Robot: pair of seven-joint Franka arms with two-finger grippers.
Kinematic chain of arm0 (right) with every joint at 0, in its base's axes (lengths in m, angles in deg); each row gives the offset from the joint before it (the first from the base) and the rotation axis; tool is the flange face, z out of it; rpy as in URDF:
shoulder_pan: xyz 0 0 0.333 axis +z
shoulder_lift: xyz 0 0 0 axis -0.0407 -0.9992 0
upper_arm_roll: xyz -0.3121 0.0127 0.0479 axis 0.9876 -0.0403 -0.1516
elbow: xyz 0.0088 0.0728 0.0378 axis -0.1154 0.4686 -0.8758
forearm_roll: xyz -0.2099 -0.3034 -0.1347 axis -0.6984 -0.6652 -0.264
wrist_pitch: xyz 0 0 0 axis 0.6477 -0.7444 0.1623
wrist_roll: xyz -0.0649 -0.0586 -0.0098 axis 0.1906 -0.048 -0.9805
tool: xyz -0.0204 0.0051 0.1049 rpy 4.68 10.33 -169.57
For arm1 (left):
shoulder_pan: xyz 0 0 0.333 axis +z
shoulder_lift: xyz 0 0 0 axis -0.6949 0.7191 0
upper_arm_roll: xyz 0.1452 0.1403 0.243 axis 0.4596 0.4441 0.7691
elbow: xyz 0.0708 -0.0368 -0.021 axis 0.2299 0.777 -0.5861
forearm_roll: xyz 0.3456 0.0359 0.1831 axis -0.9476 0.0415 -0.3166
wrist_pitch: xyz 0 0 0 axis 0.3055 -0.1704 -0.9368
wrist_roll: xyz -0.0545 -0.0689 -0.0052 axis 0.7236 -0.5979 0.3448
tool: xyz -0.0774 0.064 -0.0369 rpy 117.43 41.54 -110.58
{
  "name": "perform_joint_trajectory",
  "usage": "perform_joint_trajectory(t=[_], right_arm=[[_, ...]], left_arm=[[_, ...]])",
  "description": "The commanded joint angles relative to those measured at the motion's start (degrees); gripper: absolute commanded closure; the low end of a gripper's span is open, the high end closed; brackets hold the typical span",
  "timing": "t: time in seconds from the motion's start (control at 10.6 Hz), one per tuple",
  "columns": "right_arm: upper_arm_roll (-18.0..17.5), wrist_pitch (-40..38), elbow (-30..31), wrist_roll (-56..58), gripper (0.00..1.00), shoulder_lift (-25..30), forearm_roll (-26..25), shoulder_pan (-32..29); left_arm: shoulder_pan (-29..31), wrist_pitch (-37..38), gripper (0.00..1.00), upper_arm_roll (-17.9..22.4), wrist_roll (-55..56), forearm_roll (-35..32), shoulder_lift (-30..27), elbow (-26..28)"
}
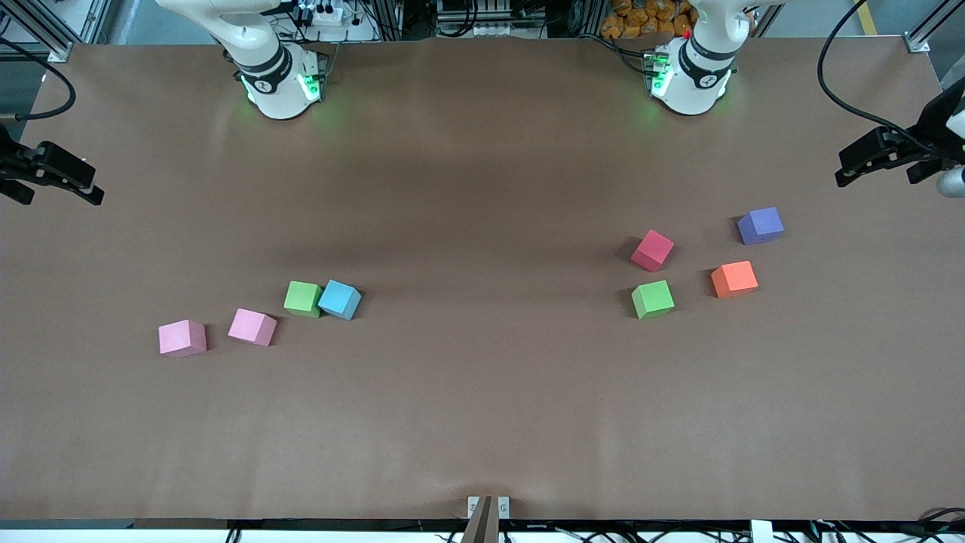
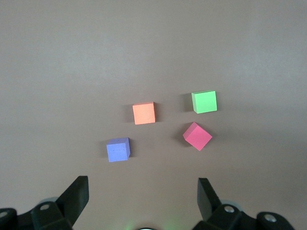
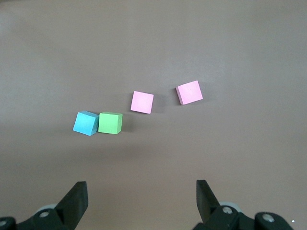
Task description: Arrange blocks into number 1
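Blocks (image 1: 653, 299) on table, well apart from both raised open end effectors

You're looking at a wide table covered in plain matte brown sheet (image 1: 482, 392), and eight small foam cubes sit directly on it in two loose groups. Toward the right arm's end, you've got two light pink foam cubes, one (image 1: 182, 337) out near the table's end and the other (image 1: 253, 326) just beside it. Next along, a green foam cube (image 1: 303, 299) touches a light blue foam cube (image 1: 339, 299). Well apart, toward the left arm's end, you see a red foam cube (image 1: 653, 250), turned at an angle, with a second green foam cube (image 1: 653, 299) nearer the front camera. Beside those, an orange foam cube (image 1: 734, 278), and farther from the camera, a purple foam cube (image 1: 760, 225).
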Motion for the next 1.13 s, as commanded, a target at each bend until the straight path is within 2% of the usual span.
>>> perform_joint_trajectory(t=[0.0, 0.66, 0.85, 1.03], right_arm=[[-0.19, -0.65, -0.09, -0.24, 0.0, 0.55, -0.27, 0.0], [-0.1, -0.65, -0.09, -0.33, 0.0, 0.55, -0.27, 0.0], [-0.1, -0.65, -0.09, -0.33, 0.0, 0.55, -0.36, 0.0], [-0.1, -0.65, -0.09, -0.24, 0.0, 0.55, -0.36, 0.0]], left_arm=[[0.18, 1.34, 0.0, 0.0, -1.21, 1.16, -0.17, -0.8], [0.35, 1.34, 0.0, 0.09, -0.34, 1.33, 0.7, -0.62], [0.09, 0.9, 0.0, 0.09, 0.19, 1.33, 2.89, -0.53], [-0.44, -0.5, 0.0, 0.0, 0.19, 1.33, 7.45, -0.53]])
